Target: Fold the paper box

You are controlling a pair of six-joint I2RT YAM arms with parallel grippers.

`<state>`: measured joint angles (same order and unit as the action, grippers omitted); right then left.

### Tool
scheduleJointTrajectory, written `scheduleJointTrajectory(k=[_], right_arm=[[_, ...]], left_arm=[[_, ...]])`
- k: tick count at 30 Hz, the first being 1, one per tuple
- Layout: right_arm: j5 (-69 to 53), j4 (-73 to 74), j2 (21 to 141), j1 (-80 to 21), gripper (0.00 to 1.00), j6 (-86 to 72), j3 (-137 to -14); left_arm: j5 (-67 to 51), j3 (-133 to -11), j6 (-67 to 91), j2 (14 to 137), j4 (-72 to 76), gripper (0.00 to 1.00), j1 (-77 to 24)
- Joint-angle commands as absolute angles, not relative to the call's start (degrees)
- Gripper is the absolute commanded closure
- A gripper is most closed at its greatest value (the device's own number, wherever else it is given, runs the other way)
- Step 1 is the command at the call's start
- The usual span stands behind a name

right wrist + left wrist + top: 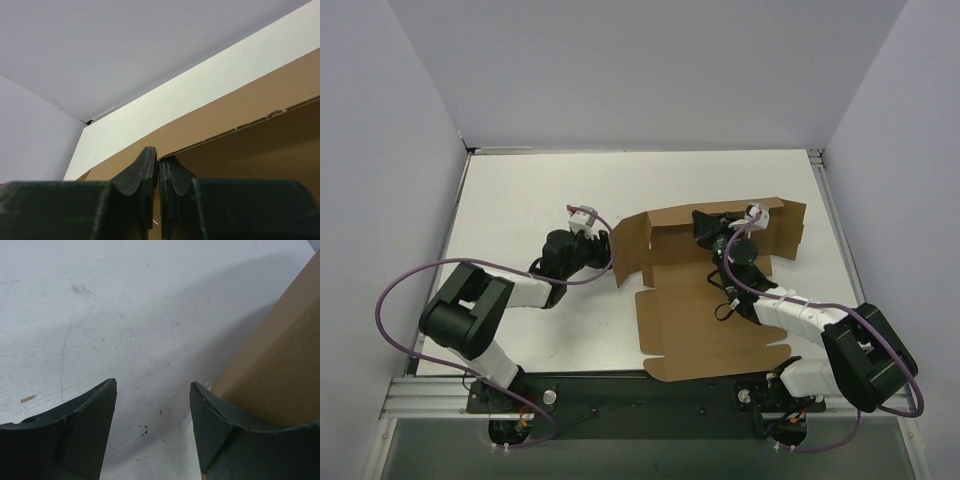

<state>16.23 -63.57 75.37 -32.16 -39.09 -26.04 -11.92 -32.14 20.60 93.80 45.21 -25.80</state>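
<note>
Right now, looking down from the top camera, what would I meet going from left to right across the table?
First the left arm's black-and-white elbow → open left gripper → brown cardboard paper box → right arm's black-and-white elbow.

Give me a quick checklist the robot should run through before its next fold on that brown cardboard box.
1. Right gripper gripping an upright wall of the brown cardboard box: ok, fingers closed on its edge.
2. Left gripper free to push: ok, open with nothing between its fingers.
3. Left gripper beside the box's left flap: ok, cardboard right next to one finger.
4. Front panel lying flat on the white table: ok.
5. Tabs seated in slits: cannot tell.
</note>
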Motion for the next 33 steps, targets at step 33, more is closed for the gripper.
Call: scheduleJointTrajectory(k=[33], right_arm=[[18.4,-53.2,61.2,-32.1,1.0,-35.1,-19.0]], left_arm=[[-14.2,-27.8,17.2,93.4,67.6,0.31,-37.2]])
